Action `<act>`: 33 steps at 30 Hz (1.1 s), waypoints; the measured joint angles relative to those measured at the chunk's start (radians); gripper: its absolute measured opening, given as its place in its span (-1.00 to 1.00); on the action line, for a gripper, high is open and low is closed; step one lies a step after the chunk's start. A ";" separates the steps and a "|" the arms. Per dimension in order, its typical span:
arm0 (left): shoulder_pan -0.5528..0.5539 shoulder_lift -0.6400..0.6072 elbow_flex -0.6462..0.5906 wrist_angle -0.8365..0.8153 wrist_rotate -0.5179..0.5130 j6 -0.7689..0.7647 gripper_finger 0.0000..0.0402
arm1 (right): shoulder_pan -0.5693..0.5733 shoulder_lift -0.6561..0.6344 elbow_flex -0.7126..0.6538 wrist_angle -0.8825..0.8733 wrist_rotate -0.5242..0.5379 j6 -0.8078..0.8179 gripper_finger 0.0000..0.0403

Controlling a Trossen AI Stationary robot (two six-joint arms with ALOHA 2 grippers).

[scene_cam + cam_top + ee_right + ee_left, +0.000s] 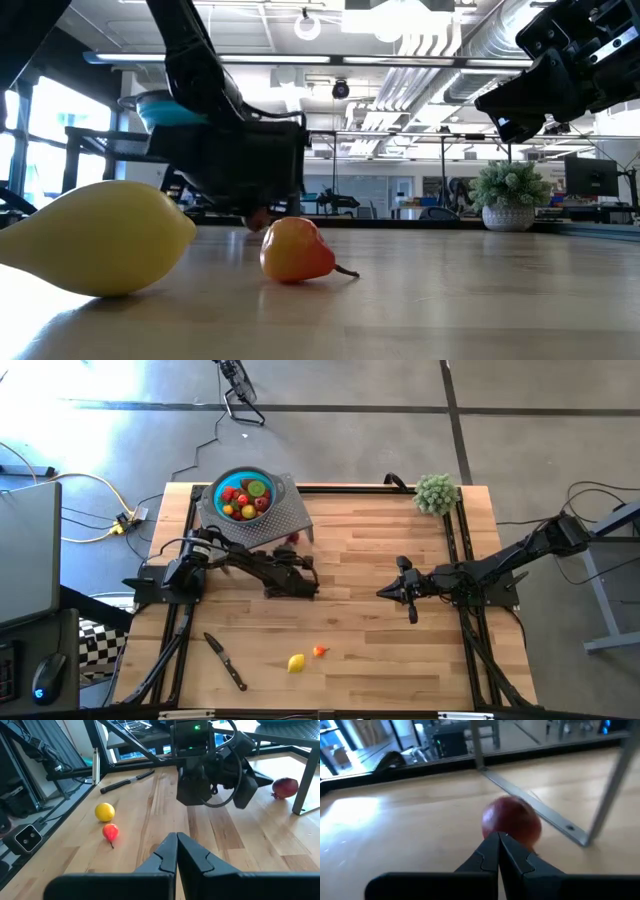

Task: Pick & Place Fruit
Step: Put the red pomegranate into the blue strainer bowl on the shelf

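A dark red fruit [511,820] [293,539] lies on the wooden table beside a leg of the grey perforated stand [280,520]. The stand carries a teal bowl [218,488] holding several small fruits. My left gripper [498,836] [296,557] is shut and low over the table, its tips right at that fruit. A yellow fruit [296,662] [105,812] and a small red-orange fruit [320,651] [110,831] lie near the table's near edge. My right gripper [176,836] [385,592] hangs shut above the table's right half, holding nothing. My left gripper's shut fingertips [492,842] point nearly level at the near side of the dark red fruit [507,832], which rests on the table. The wrist view looks along the fingers, so I cannot tell whether they touch it.
A black-handled knife [226,660] lies near the front left. A fuzzy green plant ball [436,492] stands at the far right corner. The stand's leg [607,790] and a metal rail [540,807] lie just beyond the dark red fruit. Bare wood lies between the two arms.
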 joint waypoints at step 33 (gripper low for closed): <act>-0.247 0.006 0.150 -0.499 0.235 -0.314 -1.00 | 0.000 0.000 -0.001 -0.014 -0.034 0.001 -0.99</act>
